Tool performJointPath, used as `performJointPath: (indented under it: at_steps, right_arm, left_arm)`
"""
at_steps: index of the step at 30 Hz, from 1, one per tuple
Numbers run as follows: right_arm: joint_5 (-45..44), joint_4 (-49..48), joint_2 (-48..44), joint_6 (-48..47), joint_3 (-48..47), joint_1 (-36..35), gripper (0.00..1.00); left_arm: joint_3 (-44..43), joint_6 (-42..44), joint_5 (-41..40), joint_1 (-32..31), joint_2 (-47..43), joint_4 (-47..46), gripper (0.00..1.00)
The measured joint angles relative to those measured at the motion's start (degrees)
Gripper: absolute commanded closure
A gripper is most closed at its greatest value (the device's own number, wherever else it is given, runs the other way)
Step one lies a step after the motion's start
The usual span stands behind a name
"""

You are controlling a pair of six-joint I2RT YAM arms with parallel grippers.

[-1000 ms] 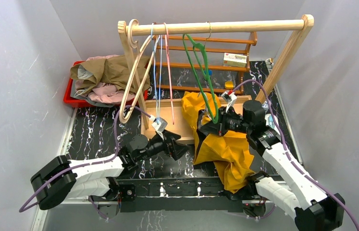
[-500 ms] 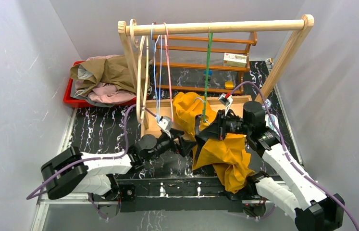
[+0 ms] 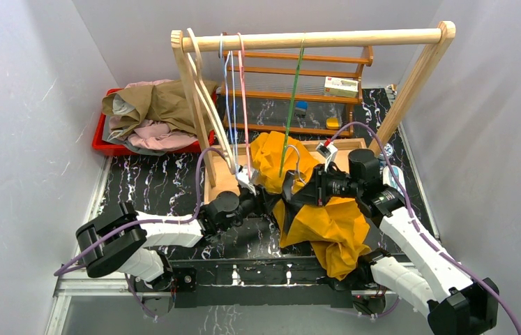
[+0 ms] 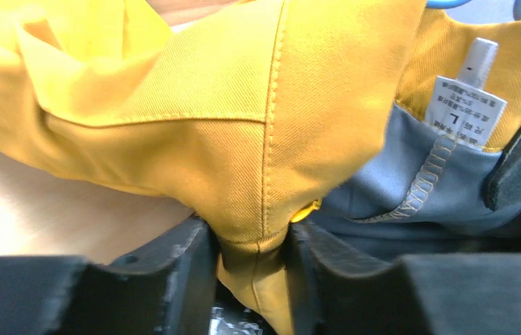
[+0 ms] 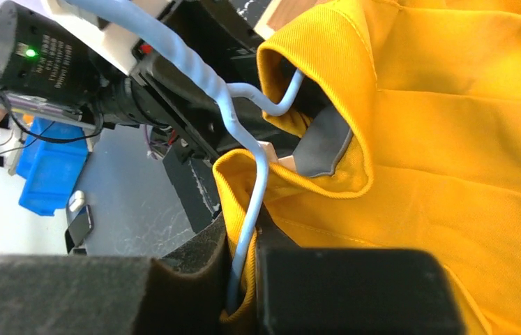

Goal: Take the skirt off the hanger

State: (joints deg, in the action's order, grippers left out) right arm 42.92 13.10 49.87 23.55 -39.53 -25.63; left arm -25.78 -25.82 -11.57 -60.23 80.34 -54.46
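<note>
Pinched in the left claw (image 4: 252, 259), the skirt (image 4: 194, 160) is matt yellow twill with smooth grey lining; the hanger (image 5: 256, 195) in the right claw (image 5: 243, 279) is smooth pale-blue coated wire.

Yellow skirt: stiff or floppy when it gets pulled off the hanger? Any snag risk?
Probably floppy: the skirt droops in loose folds. The cloth looks like a fairly thick twill, bunched between the left fingers, so the grip should hold. It may snag, since the hanger wire runs inside the waistband.
</note>
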Motion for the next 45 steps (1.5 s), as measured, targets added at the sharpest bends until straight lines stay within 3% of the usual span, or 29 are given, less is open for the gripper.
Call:
performJointPath:
  at_steps: [4,9,14,19,26,35,41,45]
  right_arm:
    - [-3.98,4.20,-0.22,-1.03,-0.76,0.00,0.59]
    - [-12.24,10.99,0.42,-2.91,-6.73,0.00,0.32]
    - [-18.10,13.05,1.66,-4.87,-12.24,0.00,0.27]
    - [-13.88,12.17,3.30,-7.50,-12.68,0.00,0.19]
    - [-10.25,17.20,3.17,-16.33,-12.90,-0.33,0.16]
    - [-17.25,21.46,-1.90,-22.32,-12.81,-4.20,0.20]
    - [-11.06,15.08,-5.01,-24.83,-6.75,-9.86,0.24]
    - [-9.92,10.69,-4.04,-25.18,-5.60,-9.86,0.34]
  left_arm:
    - [0.00,0.81,-0.79,0.00,0.00,-0.07,0.90]
    - [0.00,1.25,-0.57,0.00,0.00,0.09,0.98]
    - [-0.13,1.11,0.66,0.00,0.00,0.74,1.00]
    - [-2.10,0.42,2.16,0.00,0.00,2.75,1.00]
    - [-2.89,-1.01,2.58,0.00,0.00,4.57,1.00]
    - [-3.17,-2.05,2.34,0.00,0.00,6.10,1.00]
    - [-3.19,-2.34,2.36,0.00,0.00,6.12,1.00]
    - [-3.19,-2.43,2.38,0.00,0.00,6.19,1.00]
